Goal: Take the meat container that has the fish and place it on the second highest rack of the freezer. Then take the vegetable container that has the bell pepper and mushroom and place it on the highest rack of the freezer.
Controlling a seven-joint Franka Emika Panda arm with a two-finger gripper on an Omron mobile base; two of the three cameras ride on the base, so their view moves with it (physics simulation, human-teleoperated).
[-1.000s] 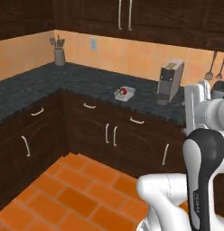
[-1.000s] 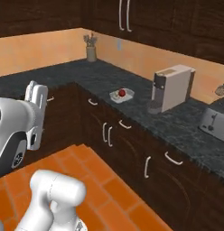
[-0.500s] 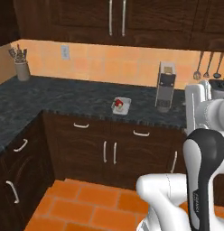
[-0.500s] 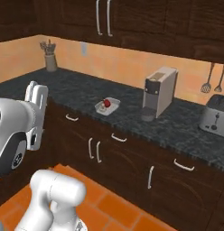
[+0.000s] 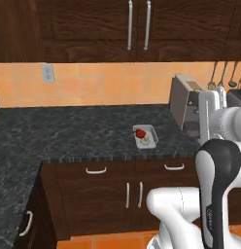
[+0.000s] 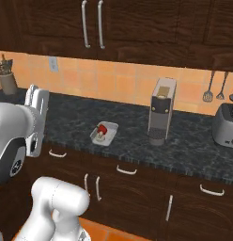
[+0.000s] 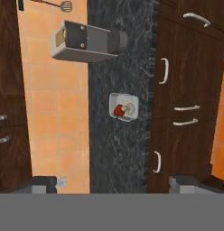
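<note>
Swung round with the base since half a second ago: whole scene shifted in both base views, counter run now faced nearly square-on, utensil crock gone from the left base view; container itself not displaced on the counter.

Vegetable container [image 5: 145, 135], small, pale, rectangular, resting on the dark speckled counter [image 5: 69, 136], close to the front edge, well apart from the corner where the counter turns. Inside: red bell pepper [image 5: 140, 133] and beige mushroom [image 5: 146, 139], side by side, touching or nearly so. Same container in right base view [image 6: 104, 133] and hand view [image 7: 123, 107].

Grey coffee machine [image 6: 161, 111] upright toward the back edge, near the container but not touching. Toaster [image 6: 226, 125] further along that run. Utensils [image 6: 208, 87] hanging on the orange tiled wall. Utensil crock [image 6: 6, 81] at the far back corner. Wall outlet [image 5: 47, 73] above the counter.

End effector [image 7: 114, 185] raised clear of the counter, fingers spread wide, nothing between them, no contact with anything.

No legible brand, label or writing on any item.
</note>
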